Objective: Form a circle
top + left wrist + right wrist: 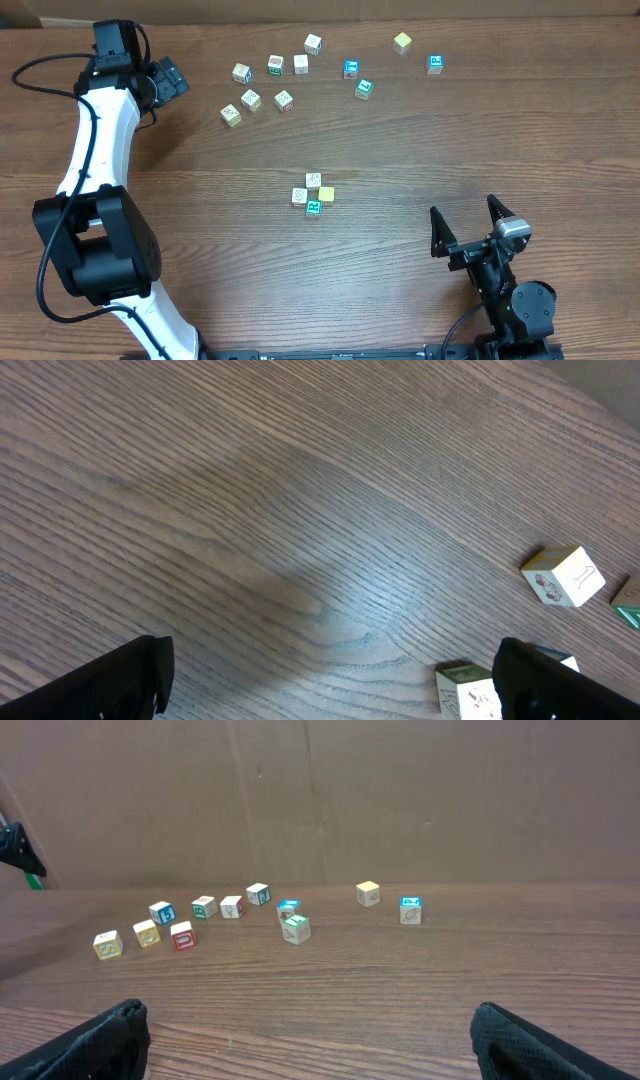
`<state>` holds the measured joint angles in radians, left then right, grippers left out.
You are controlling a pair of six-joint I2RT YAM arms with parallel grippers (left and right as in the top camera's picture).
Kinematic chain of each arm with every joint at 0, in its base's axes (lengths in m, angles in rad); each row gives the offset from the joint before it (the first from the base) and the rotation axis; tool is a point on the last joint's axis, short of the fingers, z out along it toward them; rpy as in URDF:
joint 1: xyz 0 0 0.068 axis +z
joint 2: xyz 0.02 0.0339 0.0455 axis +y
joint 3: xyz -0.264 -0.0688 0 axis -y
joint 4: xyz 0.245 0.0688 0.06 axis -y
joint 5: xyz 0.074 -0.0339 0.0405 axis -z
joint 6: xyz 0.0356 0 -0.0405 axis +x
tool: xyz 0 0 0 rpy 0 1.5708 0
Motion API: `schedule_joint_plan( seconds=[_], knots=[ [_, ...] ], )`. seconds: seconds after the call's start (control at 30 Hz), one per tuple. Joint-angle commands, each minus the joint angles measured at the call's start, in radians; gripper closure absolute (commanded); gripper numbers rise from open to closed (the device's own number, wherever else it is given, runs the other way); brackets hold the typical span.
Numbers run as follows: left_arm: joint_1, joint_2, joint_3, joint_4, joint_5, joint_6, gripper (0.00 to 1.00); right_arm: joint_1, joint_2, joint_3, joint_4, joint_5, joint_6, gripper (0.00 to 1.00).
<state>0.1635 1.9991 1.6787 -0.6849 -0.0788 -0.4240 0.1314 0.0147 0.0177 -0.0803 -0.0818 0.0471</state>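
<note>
The circle (313,193) sits a little below the middle of the overhead frame, on the bare wood-grain table (520,140). It is a tight clump of four tiny picture cubes: a whitish cube (313,180) at the top, a red-marked white cube (299,196) on the left, a yellow cube (326,194) on the right and a teal-green-marked cube (313,208) at the bottom. They touch or nearly touch one another.

Well apart from it, a loose scatter of cubes (301,64) spreads across the top of the overhead frame, from the upper left of centre to the upper right. It is eleven cubes in all, with blue, green, red and yellow faces.

The left gripper (333,682) is in the upper left of the overhead frame, just beside the left end of the scatter. Its jaws are spread wide and hold nothing. In the left wrist view a white cube with red marks (563,575) lies at the right edge, and a green-marked cube (467,691) sits just inside the right finger (560,685).

The right gripper (463,210) is in the lower right of the overhead frame, well clear of the circle. Its jaws are also parted wide and hold nothing. The right wrist view shows the scattered cubes in a line before a brown cardboard wall (420,800).
</note>
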Motion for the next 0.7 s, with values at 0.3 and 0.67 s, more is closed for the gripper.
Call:
schedule_joint_plan(
  seconds=[0.3, 0.67],
  knots=[
    [-0.007, -0.011, 0.011, 0.002, 0.001, -0.003, 0.0, -0.004, -0.012, -0.01, 0.004, -0.006, -0.011, 0.0],
    [-0.007, -0.03, 0.011, 0.001, 0.001, -0.003, 0.01, -0.004, -0.012, -0.01, 0.003, -0.006, -0.011, 0.0]
  ],
)
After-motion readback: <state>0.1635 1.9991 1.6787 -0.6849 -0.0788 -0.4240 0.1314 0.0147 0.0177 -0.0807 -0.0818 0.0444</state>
